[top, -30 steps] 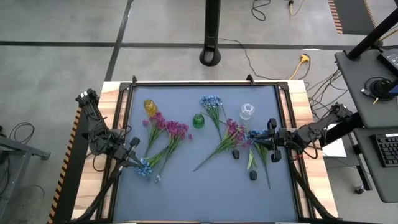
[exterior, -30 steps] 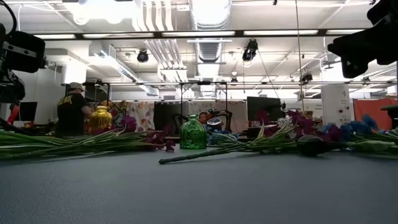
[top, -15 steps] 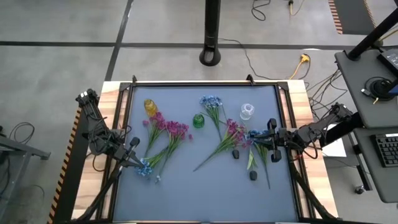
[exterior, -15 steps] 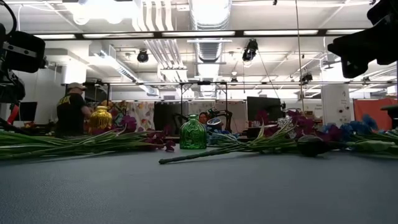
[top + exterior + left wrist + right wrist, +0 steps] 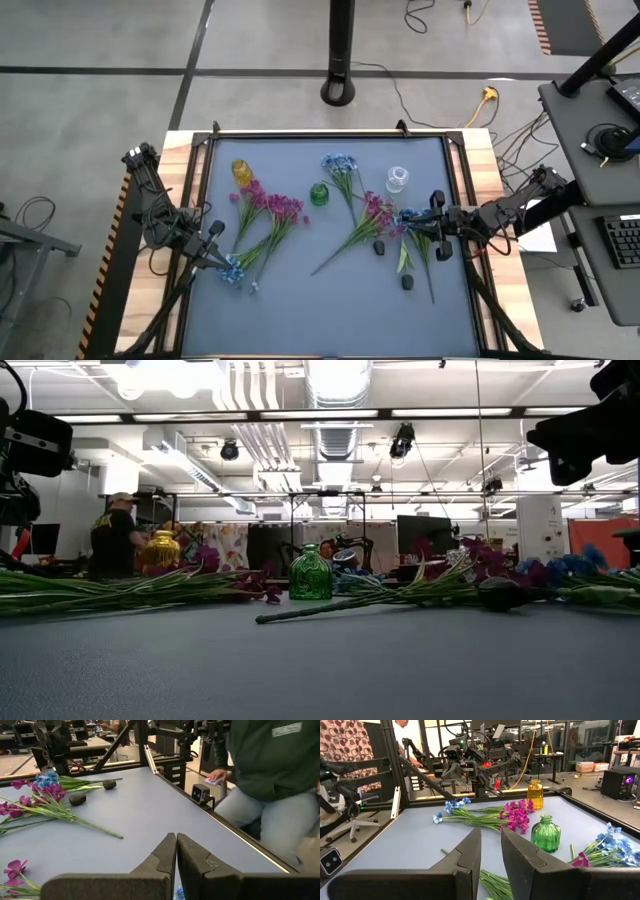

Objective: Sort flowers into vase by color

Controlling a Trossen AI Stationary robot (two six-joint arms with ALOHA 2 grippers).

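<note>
Flowers point(image 5: 268, 215) lie unsorted on the table point(image 5: 330, 310); left gripper point(image 5: 216, 232) closed empty, right gripper point(image 5: 438, 226) slightly parted, empty over stems; first pick pending.

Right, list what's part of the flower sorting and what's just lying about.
Job:
pink flowers
blue flowers
dark buds
yellow vase
green vase
clear vase

Lying about:
desk
keyboard
yellow plug

Flowers point(image 5: 262, 215) lying L side of table point(image 5: 330, 310), more flowers point(image 5: 372, 222) R of centre, three vases point(image 5: 319, 194) in row behind them
</note>
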